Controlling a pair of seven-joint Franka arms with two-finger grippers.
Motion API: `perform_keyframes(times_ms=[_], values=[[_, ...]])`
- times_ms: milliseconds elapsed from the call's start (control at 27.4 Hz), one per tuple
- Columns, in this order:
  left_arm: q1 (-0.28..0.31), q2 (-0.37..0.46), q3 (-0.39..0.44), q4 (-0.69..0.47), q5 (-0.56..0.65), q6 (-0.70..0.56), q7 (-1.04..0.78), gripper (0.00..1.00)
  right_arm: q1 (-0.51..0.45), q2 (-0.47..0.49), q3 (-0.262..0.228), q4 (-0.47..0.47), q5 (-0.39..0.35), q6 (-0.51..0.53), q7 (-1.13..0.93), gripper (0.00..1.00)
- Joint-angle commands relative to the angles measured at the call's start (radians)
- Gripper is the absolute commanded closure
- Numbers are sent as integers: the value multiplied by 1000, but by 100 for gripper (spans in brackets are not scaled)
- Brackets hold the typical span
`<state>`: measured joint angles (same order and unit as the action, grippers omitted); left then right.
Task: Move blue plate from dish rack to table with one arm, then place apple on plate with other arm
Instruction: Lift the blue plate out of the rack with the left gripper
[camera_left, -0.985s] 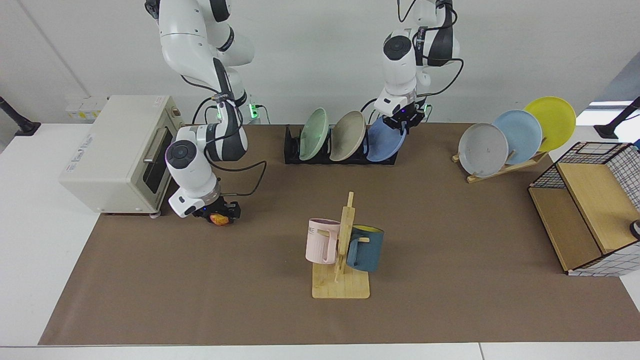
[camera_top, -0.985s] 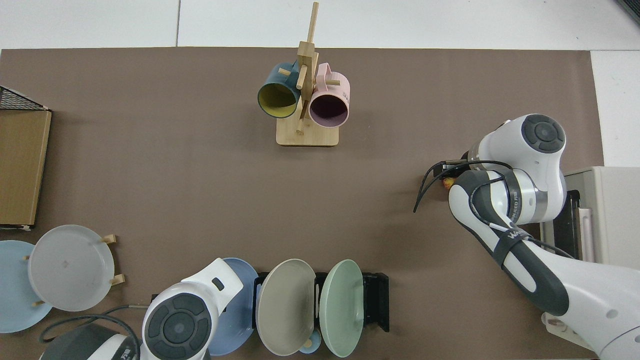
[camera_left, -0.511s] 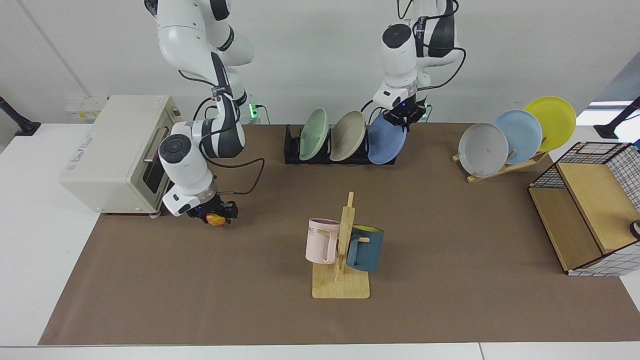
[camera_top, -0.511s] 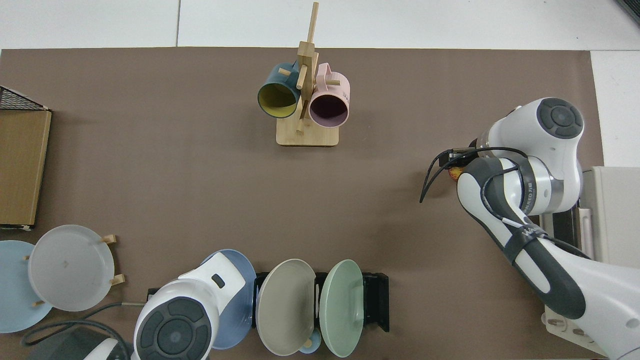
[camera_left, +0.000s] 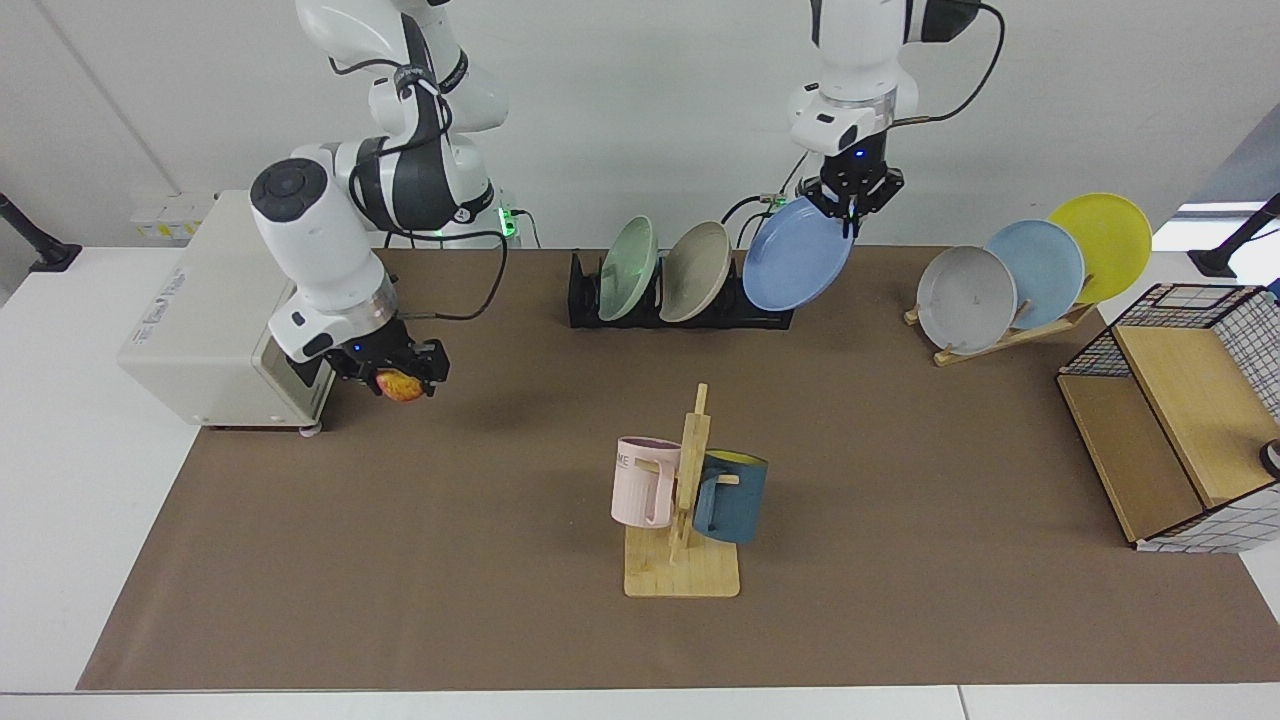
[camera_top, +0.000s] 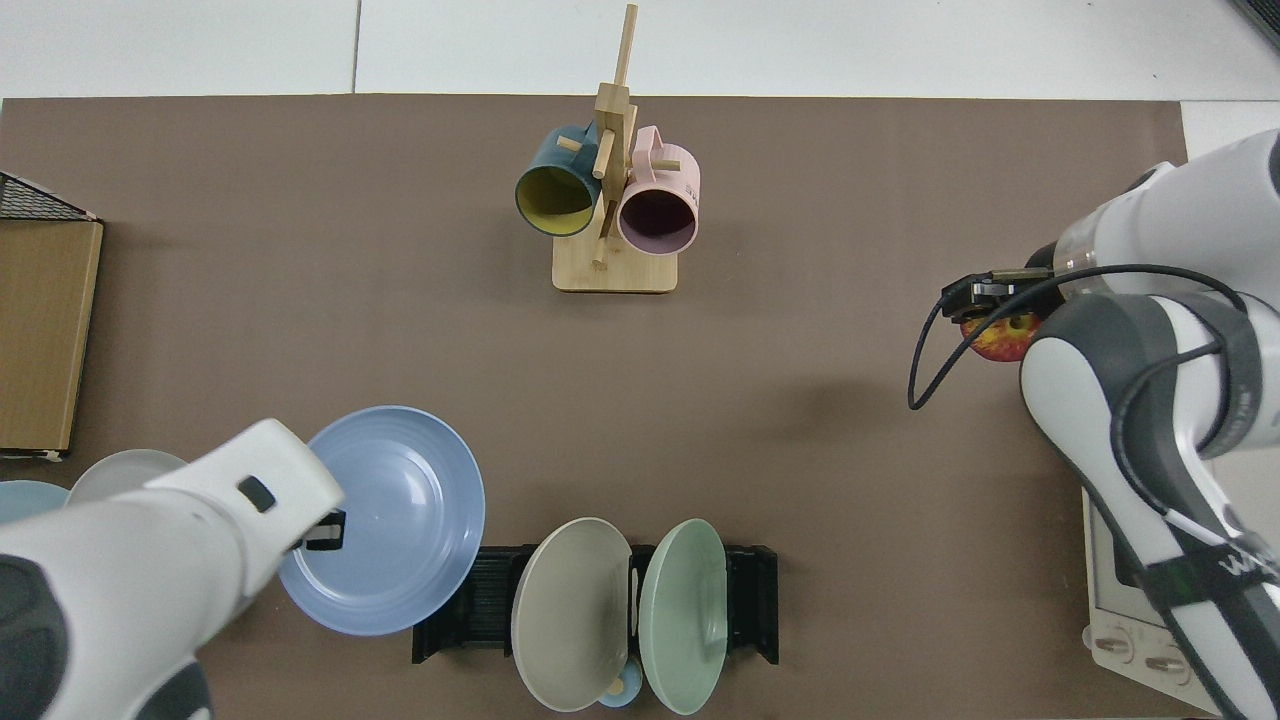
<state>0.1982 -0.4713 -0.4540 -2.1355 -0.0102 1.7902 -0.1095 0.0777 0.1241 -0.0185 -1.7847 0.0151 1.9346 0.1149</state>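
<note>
The blue plate (camera_left: 797, 254) (camera_top: 390, 520) hangs in the air above the end of the black dish rack (camera_left: 680, 312) (camera_top: 600, 618), lifted out of its slot. My left gripper (camera_left: 851, 203) (camera_top: 325, 530) is shut on the plate's upper rim. A beige plate (camera_left: 694, 271) and a green plate (camera_left: 628, 268) still stand in the rack. My right gripper (camera_left: 398, 376) (camera_top: 992, 318) is shut on the red-and-yellow apple (camera_left: 399, 384) (camera_top: 1000, 341) and holds it above the brown mat (camera_left: 500, 560), in front of the toaster oven.
A wooden mug tree (camera_left: 684, 520) with a pink and a dark blue mug stands mid-mat. A slanted wooden stand (camera_left: 1010, 330) holds grey, pale blue and yellow plates. A cream toaster oven (camera_left: 215, 300) and a wire-and-wood basket (camera_left: 1180, 420) sit at the mat's ends.
The left gripper has pulled the blue plate up and sideways out of the rack. The right gripper has risen from the mat with the apple in it.
</note>
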Motion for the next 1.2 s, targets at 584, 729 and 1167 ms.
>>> perform_keyframes(times_ms=[584,729,1167], values=[[9,401,-47,57,-301,440,-214,100,-6,-46,12,-28,-18,-19,19,100],[-20,505,-124,40,-301,524,-292,100,-6,-47,12,-33,-18,-19,19,100],[-149,563,-137,-106,-300,759,-366,100,-7,-52,12,-35,-18,-19,20,100]])
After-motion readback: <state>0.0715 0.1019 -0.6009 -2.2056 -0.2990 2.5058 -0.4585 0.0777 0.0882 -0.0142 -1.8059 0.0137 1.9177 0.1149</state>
